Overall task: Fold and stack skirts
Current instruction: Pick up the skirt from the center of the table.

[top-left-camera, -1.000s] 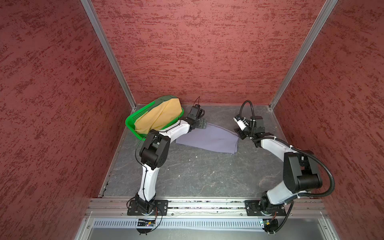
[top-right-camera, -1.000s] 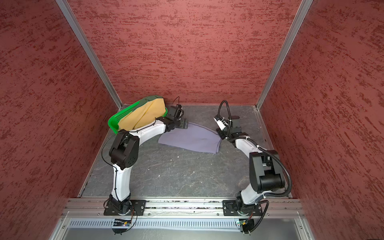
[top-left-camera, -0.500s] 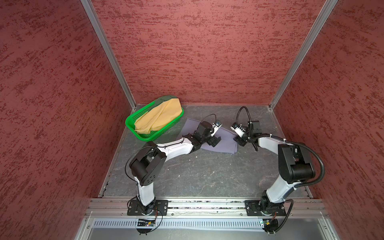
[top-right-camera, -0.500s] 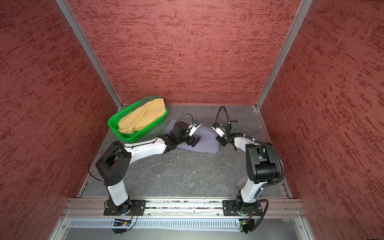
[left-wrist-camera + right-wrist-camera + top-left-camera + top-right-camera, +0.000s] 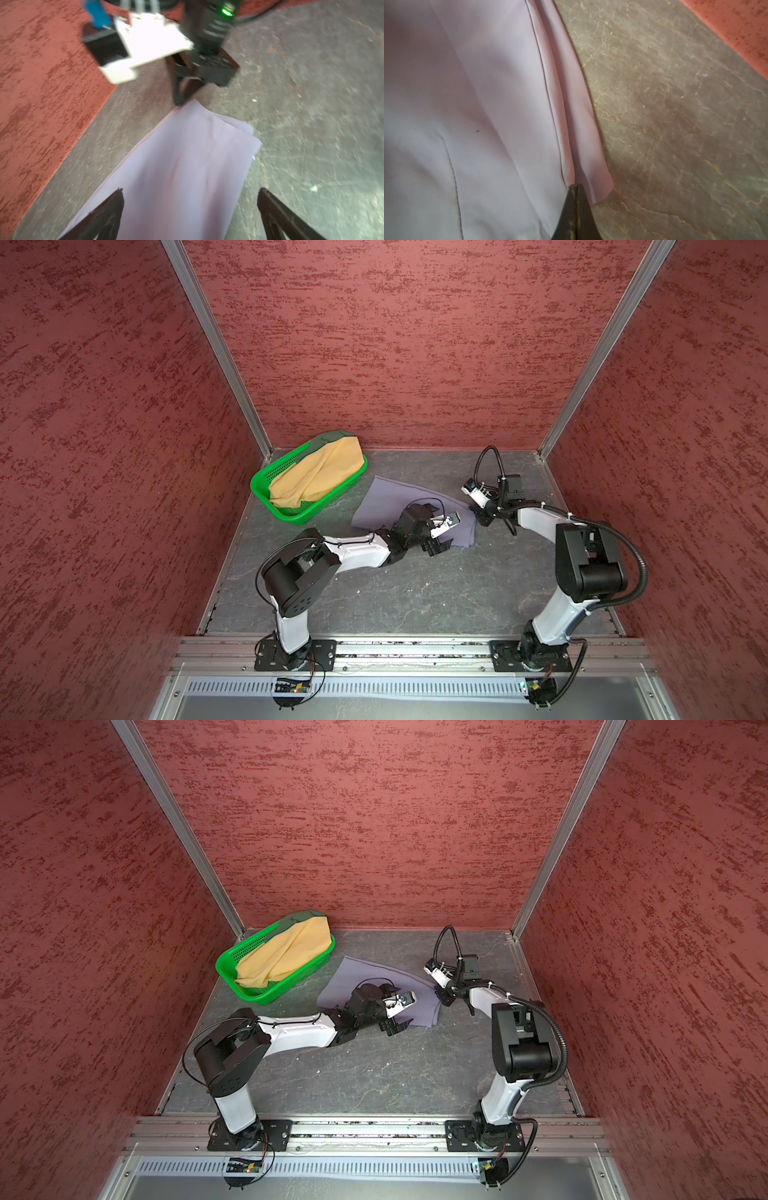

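Nearest the front rail the grey table lies bare. Moving in, the left gripper is reaching low across from its own side, jaws spread wide and gripping nothing. In the left wrist view one finger sits over cloth and the other over bare table, straddling the near edge of the lavender-grey skirt. Whether the fingers actually touch it, I can't tell.

The skirt itself is spread flat mid-table in both top views, layered edges showing at its right-hand end.

At that end is the right gripper. In the right wrist view its fingers are pressed together at the skirt's corner, with the hem pinched between them – a firm clamp on the cloth. The left wrist camera also catches that black tip meeting the fabric's corner.

Farther back, toward the far left corner, the green basket stands just beside the lavender-grey skirt and apart from it. The mustard-yellow skirt is heaped inside and rises over the rim, and the dark green skirt peeks out at the basket's far end – mostly buried beneath.
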